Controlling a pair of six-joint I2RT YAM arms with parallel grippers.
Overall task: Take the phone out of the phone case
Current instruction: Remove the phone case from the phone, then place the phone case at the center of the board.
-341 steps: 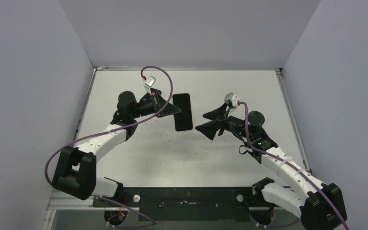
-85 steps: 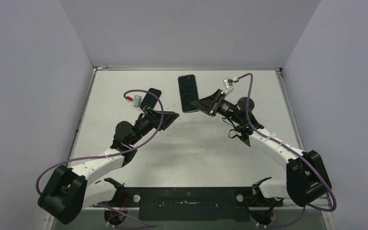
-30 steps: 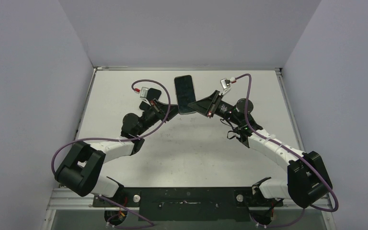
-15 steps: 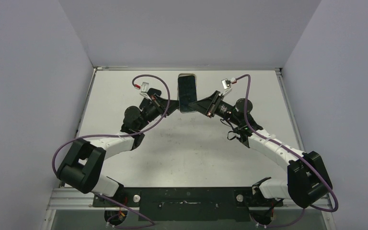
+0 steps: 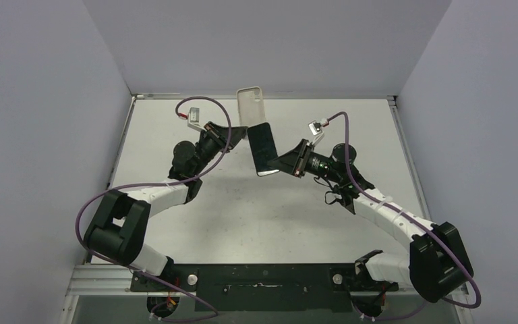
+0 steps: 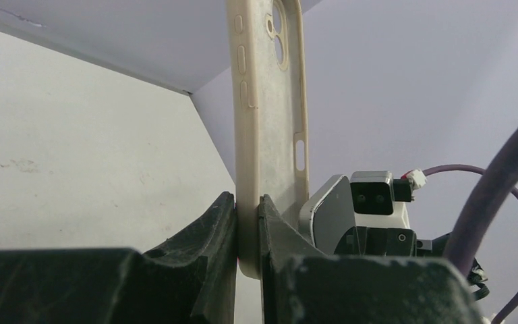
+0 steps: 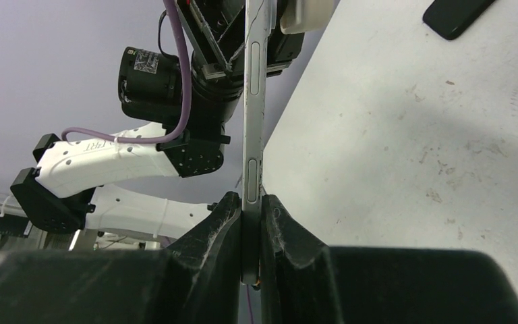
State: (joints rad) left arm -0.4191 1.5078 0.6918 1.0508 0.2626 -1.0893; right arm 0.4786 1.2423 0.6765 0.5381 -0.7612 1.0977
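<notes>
Though less clear from above — phone case (image 6: pixel 270 101) shows cutouts (image 6: pixel 278 27), left-wrist view

Overhead above table (image 5: pixel 256 216); close wrist views (facing each other)

A pale grey table (image 5: pixel 263 223), faintly scuffed, fills the middle of the frame, with a black rail (image 5: pixel 263 278) along its bottom edge. Plain lavender-grey walls (image 5: pixel 263 40) close it in at left, top and right. The light seems even and soft.
</notes>
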